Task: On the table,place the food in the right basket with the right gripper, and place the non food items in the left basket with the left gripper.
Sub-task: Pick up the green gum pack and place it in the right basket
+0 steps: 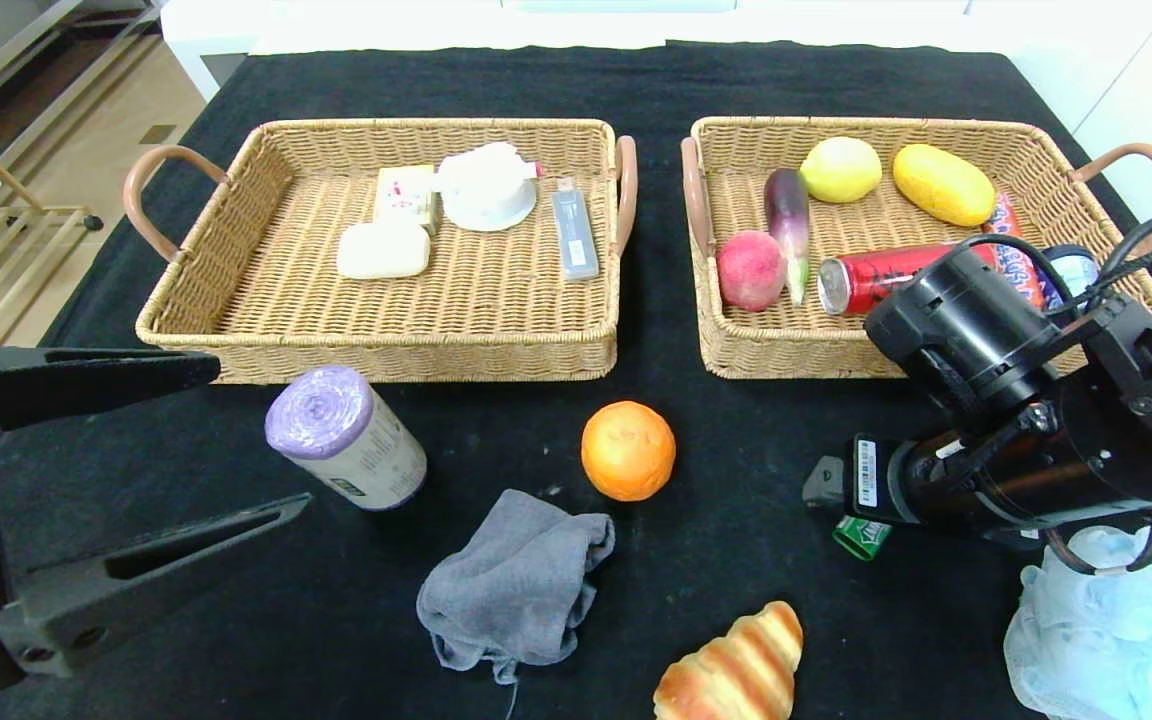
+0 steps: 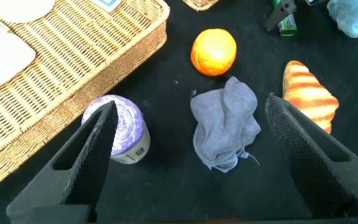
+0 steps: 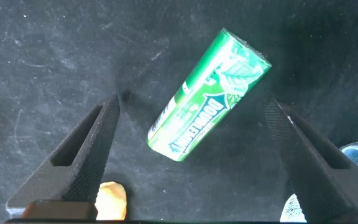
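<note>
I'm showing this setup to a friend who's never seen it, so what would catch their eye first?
Probably the two wicker baskets at the back of the black table: the left basket holds pale household items, the right basket fruit and a red can. Next, the bright orange sitting alone in front between them. Then the right gripper, open directly above a green gum pack lying on the cloth.
</note>
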Tool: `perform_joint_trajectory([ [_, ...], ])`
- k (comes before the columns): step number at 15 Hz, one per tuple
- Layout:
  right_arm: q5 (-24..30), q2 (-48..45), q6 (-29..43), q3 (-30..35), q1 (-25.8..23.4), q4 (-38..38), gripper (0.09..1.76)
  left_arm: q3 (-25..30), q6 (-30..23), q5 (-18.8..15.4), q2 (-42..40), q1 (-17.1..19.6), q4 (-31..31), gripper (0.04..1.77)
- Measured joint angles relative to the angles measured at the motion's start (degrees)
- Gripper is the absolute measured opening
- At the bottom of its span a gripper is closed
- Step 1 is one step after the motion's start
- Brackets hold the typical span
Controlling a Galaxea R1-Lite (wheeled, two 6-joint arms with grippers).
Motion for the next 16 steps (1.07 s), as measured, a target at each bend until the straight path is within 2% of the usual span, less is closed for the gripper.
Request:
perform_joint_trajectory([
  [4,0.0,0.2,-0.1,0.1,0.0,0.0,1.11,0.0,0.0,0.0,0.0,0.0,0.0,1.72],
  [9,0.0,0.2,-0.1,0.1,0.1,0.1,0.59,0.0,0.0,0.0,0.0,0.0,0.0,1.72],
  [16,0.1,0.2,-0.2,0.1,0.2,0.1,0.59,0.0,0.0,0.0,-0.1,0.0,0.0,1.72],
])
